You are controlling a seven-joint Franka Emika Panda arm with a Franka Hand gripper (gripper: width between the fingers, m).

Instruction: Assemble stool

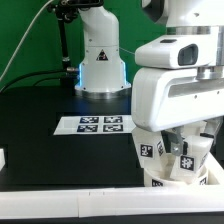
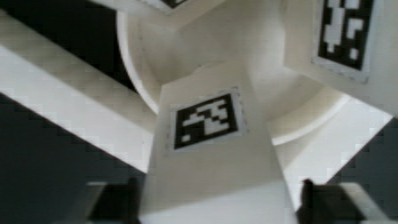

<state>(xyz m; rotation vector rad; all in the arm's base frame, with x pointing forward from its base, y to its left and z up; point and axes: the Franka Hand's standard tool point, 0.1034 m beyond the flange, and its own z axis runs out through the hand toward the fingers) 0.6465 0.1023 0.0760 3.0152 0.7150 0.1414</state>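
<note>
In the wrist view a chunky white stool leg (image 2: 208, 130) with a black-and-white tag runs between my fingers (image 2: 121, 200). Its far end meets the round white seat (image 2: 196, 55). A second tagged leg (image 2: 347, 35) stands on the seat beyond it. My gripper (image 2: 222, 205) is closing on the near leg, with the jaws on both of its sides. In the exterior view my gripper (image 1: 172, 142) hangs low at the front right over the seat (image 1: 160, 182), with tagged legs (image 1: 187, 158) beside it. The legs hide part of the seat.
The marker board (image 1: 100, 124) lies on the black table in the middle. A low white wall (image 1: 70, 192) runs along the front edge. A small white piece (image 1: 3, 158) sits at the exterior view's left edge. The arm's base (image 1: 100, 60) stands at the back.
</note>
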